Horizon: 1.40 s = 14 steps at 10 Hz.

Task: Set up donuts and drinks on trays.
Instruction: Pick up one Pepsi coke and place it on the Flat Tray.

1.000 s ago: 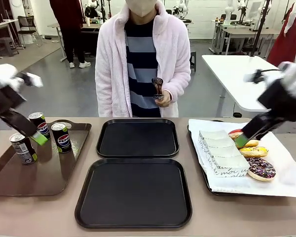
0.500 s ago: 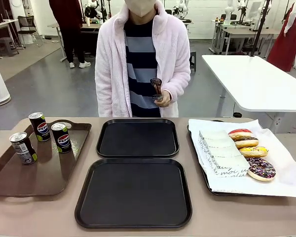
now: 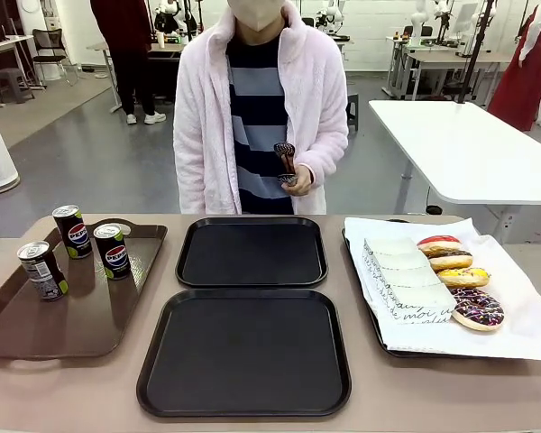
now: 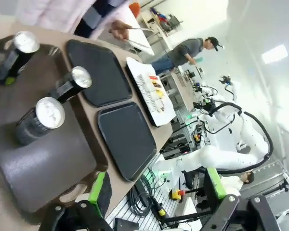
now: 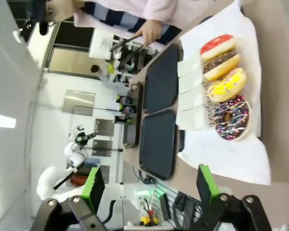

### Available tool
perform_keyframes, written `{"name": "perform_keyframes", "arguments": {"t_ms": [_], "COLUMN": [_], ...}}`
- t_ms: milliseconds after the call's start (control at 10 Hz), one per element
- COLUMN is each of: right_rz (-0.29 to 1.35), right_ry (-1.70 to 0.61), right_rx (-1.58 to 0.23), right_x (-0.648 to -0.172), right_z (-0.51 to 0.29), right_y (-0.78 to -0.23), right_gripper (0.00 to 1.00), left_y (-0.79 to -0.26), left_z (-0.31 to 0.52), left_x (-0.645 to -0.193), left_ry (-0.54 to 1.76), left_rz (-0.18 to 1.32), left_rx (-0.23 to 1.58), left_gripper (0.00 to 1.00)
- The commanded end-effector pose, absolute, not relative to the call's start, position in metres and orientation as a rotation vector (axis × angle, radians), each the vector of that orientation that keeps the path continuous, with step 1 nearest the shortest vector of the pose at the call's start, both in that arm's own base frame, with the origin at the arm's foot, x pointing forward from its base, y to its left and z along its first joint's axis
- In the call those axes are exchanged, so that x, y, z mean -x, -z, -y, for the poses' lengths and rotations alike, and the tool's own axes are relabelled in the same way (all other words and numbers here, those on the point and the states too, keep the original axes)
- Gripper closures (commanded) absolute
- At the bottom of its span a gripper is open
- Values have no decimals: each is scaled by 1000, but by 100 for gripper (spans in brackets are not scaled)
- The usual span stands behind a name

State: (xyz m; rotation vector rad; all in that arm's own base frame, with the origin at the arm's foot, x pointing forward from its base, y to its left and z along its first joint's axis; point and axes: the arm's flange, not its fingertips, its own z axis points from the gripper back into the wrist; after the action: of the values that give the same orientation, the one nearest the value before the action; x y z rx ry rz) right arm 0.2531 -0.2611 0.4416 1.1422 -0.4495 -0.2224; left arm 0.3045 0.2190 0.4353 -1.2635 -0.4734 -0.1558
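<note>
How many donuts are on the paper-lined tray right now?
4, in a row on the paper: red donut farthest, then chocolate donut, yellow donut, sprinkled donut nearest. None seems hidden.

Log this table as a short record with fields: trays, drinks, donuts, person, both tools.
black trays: near tray and far tray, both bare
drinks: three cans upright on the brown tray, robot's left
donuts: four in a row on the paper-lined tray, robot's right, beside white paper holders
person: at the far side, hand holding tongs
left tool: open, empty
right tool: open, empty
</note>
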Motion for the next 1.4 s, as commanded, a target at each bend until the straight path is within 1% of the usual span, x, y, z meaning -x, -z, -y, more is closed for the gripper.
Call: {"name": "perform_keyframes", "arguments": {"t_ms": [0,200,300,400,1300], "right_rz": [417,393,379,424,424], "right_ry": [254,273,297,264,264], "right_rx": [-1095,-1083,-1018,-1082,-1082], "right_x": [-249,-248,-249,-250,-250], "right_z": [272,278,273,279,279], "right_y": [-455,-458,-458,-455,-455], "right_gripper": [0,0,0,0,0], "left_y": [-436,-432,-434,-426,-426], "left_z": [-234,-247,-249,-243,-243], "left_x": [-312,-312,-312,-311,-311], "left_ry": [132,95,84,91,91], "left_rz": [467,432,423,442,442], "left_rx": [1240,1186,1135,1215,1215], "left_gripper": [0,0,0,0,0]}}
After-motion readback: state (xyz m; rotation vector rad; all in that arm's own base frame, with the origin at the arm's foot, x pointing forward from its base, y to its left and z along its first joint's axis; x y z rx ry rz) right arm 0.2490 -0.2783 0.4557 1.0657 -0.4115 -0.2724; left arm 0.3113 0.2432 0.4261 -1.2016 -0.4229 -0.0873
